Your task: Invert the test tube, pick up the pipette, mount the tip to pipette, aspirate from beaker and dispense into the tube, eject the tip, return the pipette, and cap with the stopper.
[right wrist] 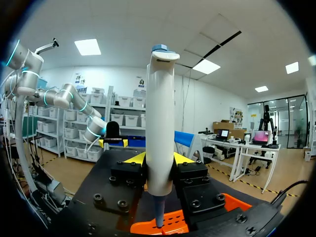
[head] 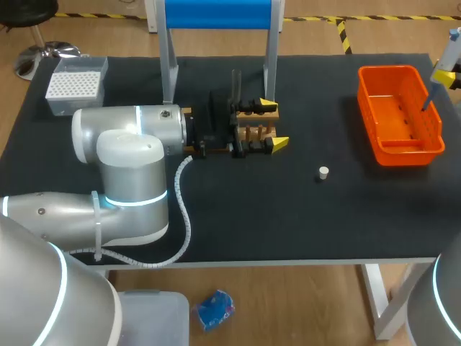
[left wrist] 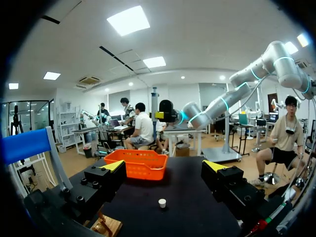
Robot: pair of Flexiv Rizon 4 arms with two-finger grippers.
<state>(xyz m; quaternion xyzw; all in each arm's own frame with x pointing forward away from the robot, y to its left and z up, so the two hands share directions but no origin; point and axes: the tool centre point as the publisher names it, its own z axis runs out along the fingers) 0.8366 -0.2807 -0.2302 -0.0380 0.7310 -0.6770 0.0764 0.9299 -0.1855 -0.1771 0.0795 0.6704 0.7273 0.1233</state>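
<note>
Head view: my right end effector [head: 445, 72] hangs over the orange bin's [head: 374, 137] far right corner w/ the pipette [head: 451, 49]. My left end effector [head: 274, 125] is well apart from the bin at the wooden rack [head: 253, 133], and the stopper [head: 323, 172] sits on the counter [head: 288, 216] btwn rack and bin. Left wrist view: my left end effector [left wrist: 164, 166] is spread wide w/ nothing held, stopper [left wrist: 162, 203] straight ahead on the way to the bin [left wrist: 136, 170], so I judge the left arm nearer for capping. Right wrist view: my right end effector [right wrist: 159, 159] is clamped on the pipette [right wrist: 160, 123], long axis upright, nozzle end down over the bin [right wrist: 173, 227], still with no tip to eject.
</note>
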